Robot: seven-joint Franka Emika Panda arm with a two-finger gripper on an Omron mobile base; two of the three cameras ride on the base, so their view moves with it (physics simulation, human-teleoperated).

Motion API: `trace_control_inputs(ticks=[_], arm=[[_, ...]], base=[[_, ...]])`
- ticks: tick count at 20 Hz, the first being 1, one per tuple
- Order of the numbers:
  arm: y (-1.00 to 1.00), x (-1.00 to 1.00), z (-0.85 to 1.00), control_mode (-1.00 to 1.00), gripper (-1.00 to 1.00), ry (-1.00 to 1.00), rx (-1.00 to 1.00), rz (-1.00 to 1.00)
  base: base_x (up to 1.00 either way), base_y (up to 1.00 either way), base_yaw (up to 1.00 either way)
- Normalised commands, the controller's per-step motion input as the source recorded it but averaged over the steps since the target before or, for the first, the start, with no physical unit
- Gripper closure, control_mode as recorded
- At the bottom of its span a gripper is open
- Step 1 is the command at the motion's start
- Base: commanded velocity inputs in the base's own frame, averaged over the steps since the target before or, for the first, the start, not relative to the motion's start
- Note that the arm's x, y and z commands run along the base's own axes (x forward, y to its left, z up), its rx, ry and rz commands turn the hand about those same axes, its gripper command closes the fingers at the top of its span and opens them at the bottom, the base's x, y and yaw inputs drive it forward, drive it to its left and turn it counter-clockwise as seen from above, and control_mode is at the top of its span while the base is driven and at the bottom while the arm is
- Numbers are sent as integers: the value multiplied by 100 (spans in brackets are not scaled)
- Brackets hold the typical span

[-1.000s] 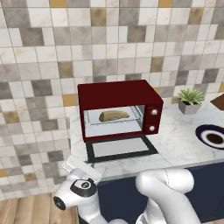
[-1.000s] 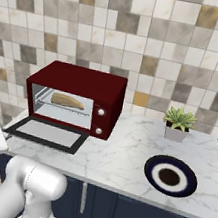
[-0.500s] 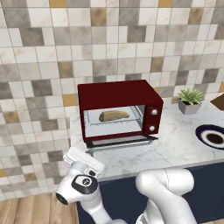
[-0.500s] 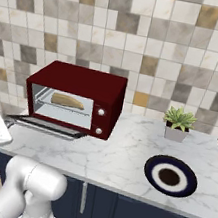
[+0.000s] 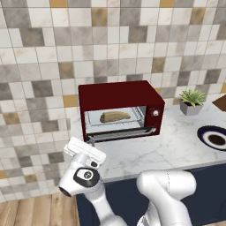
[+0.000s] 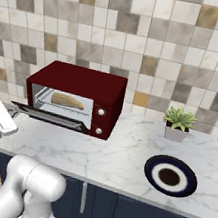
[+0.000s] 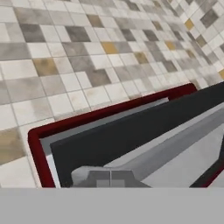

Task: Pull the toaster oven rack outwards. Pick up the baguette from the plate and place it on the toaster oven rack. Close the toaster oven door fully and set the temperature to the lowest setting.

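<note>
Toaster oven (image 5: pixel 121 110) at frame centre in the left base view, dark red, baguette (image 5: pixel 114 116) lying inside on the toaster oven rack (image 5: pixel 117 125). Toaster oven door (image 5: pixel 123 133) raised partway, tilted up about halfway across the lower part of the opening. Gripper (image 5: pixel 90 142) at the door's left corner, lower left of centre; fingers pressed together. Plate (image 6: pixel 170 175) at lower right in the right base view, bare of bread, well apart from the oven. Potted plant (image 6: pixel 178 124) behind it.
</note>
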Motion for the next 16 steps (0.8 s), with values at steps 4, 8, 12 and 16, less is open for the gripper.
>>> trace_control_inputs(ticks=[4, 8, 12, 16], arm=[[-59, 15, 41, -100, 100, -18, 6, 2], [-62, 15, 38, -100, 100, -14, 8, 2], [-64, 8, 36, -100, 100, -14, 9, 3], [-59, 15, 11, -100, 100, -4, 8, 4]], base=[[0, 0, 0], [0, 0, 0], [0, 0, 0], [0, 0, 0]])
